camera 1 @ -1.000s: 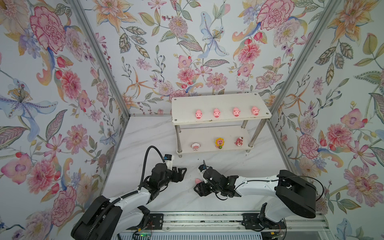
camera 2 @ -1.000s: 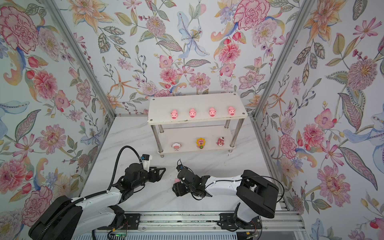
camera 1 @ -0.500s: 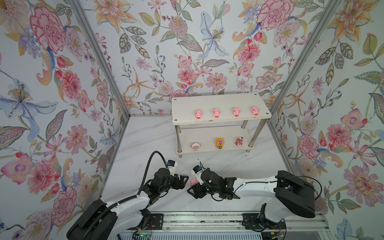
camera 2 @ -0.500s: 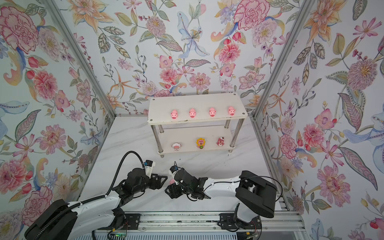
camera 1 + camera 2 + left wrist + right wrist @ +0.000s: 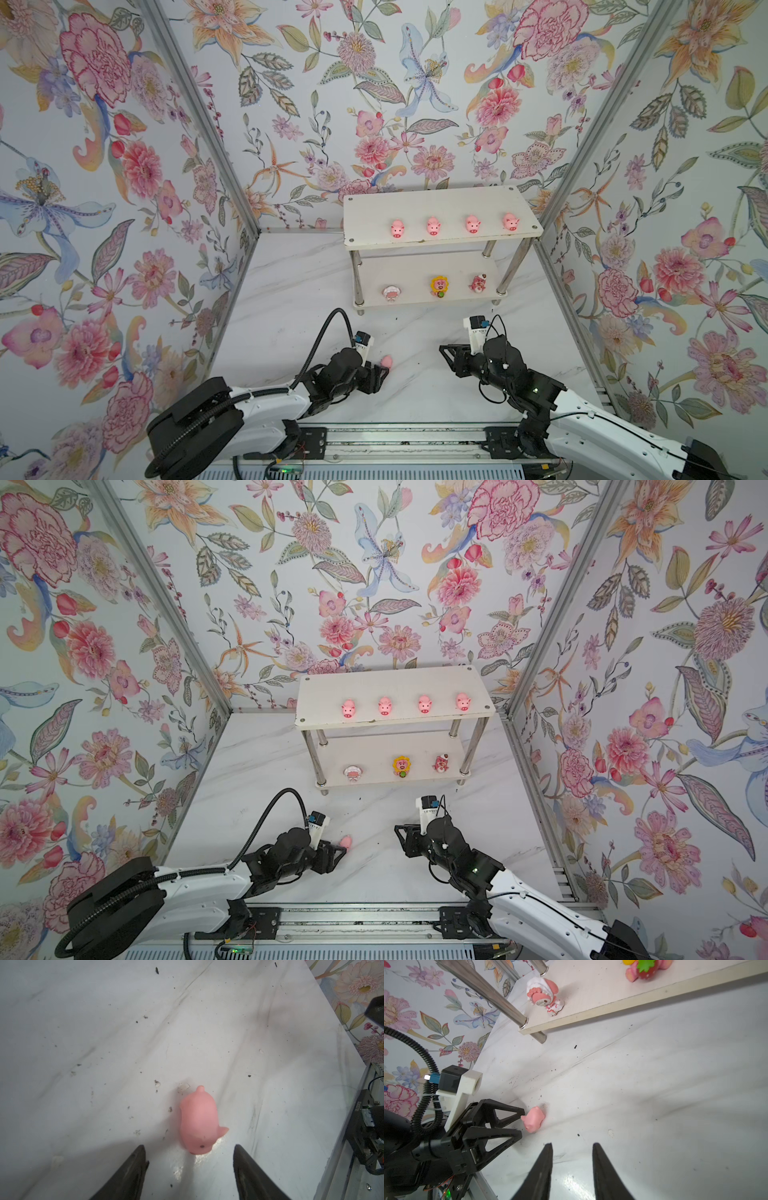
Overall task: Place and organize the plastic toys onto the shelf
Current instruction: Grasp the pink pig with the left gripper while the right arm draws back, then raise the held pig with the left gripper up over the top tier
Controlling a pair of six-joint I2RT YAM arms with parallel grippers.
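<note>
Pink pig (image 5: 197, 1124) on table (image 5: 83, 1022), just beyond left gripper (image 5: 189, 1147), jaws wide, empty; right gripper (image 5: 572, 1144) well away, jaws narrowly parted, empty.

We are looking at a white marbled bench (image 5: 291, 291), its surface carrying dark specks (image 5: 156, 970) and scuffs. Floral wallpaper (image 5: 374, 83) is enclosing it on three sides, with metal posts (image 5: 203, 124) running up the corners.

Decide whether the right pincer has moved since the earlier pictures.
Yes: in both top views the right pincer has shifted right, away from the shelf's left leg.
</note>
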